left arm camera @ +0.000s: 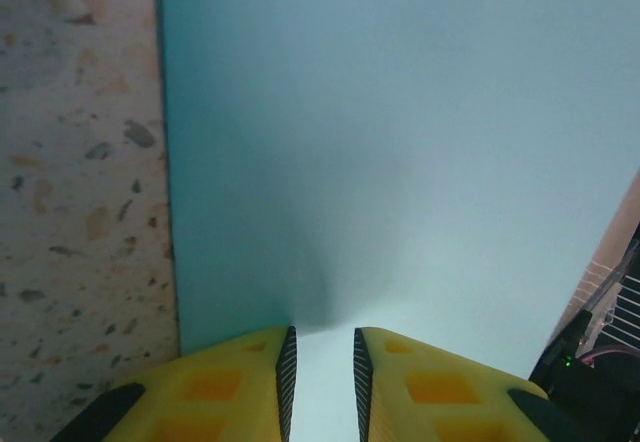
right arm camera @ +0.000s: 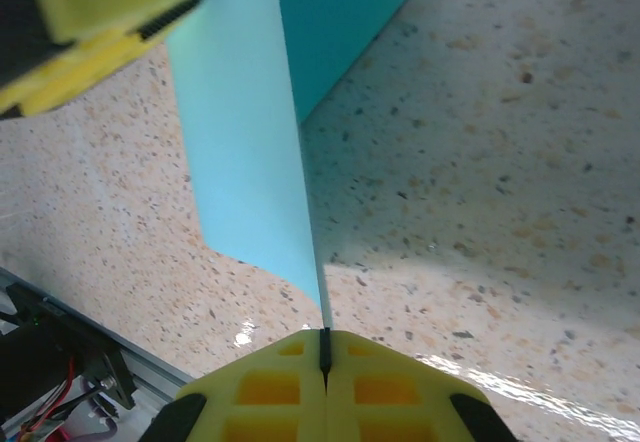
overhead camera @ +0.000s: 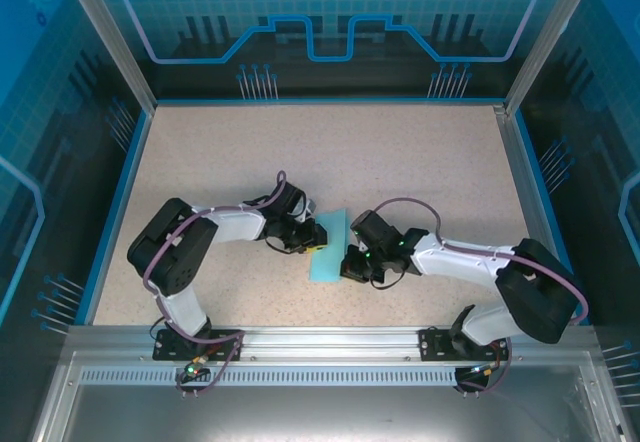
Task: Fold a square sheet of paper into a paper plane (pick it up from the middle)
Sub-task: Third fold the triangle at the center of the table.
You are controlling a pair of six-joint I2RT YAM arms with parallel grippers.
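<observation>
1. Top: I see the paper [overhead camera: 330, 245] on the bench [overhead camera: 420, 162], with the left hand [overhead camera: 312, 244] and right hand [overhead camera: 350, 264] at opposite edges of it.
2. Left wrist: my left hand [left arm camera: 322, 387] stands narrow, jaws slightly apart, over the paper [left arm camera: 400, 142].
3. Right wrist: my right hand [right arm camera: 323, 350] is closed, pinching the paper's [right arm camera: 245, 162] edge, which is held up off the bench [right arm camera: 480, 182].

Left hand [left arm camera: 322, 350] narrowly parted, right hand [right arm camera: 324, 337] closed

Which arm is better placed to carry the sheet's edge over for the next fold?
Right, probably: the right gripper is shut on a raised edge of the square sheet of paper. The left gripper has its fingers slightly apart at the sheet, not clamped.
</observation>
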